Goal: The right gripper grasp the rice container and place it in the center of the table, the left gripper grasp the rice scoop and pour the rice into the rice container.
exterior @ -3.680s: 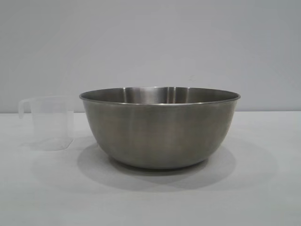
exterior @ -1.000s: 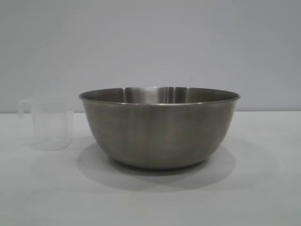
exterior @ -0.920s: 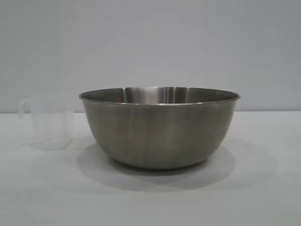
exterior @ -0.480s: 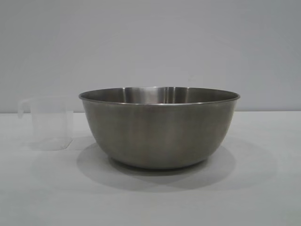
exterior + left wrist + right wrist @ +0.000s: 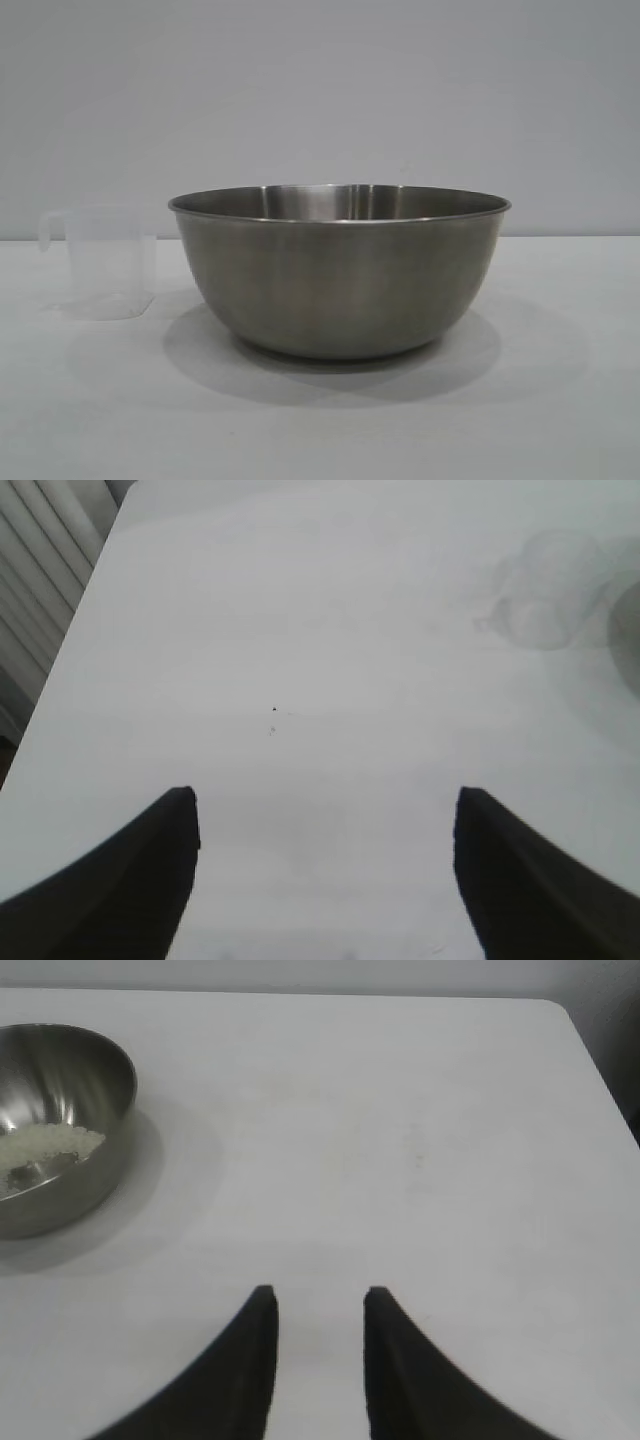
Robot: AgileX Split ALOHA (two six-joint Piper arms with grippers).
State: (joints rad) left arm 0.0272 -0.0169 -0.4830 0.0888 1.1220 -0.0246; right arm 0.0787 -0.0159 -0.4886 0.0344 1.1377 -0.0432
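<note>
The steel rice container point(image 5: 340, 270) sits mid-table with rice point(image 5: 40, 1145) inside, the empty rice scoop point(image 5: 100, 262) just left, nearer the wide-open, empty left gripper point(image 5: 325, 865); the right gripper point(image 5: 320, 1345) stands narrowly parted, empty.

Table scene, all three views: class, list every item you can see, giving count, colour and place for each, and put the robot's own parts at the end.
rice container: one, brushed grey steel bowl, standing upright in the middle of the exterior view.
rice: one small heap, off-white, lying inside the rice container.
rice scoop: one, translucent whitish cup, upright beside the bowl at the exterior view's left, handle turned away from the bowl.
table: one, plain white, under everything.
left gripper: one, black, open wide over bare table, apart from the scoop.
right gripper: one, black, fingers narrowly apart, holding nothing, away from the bowl.
</note>
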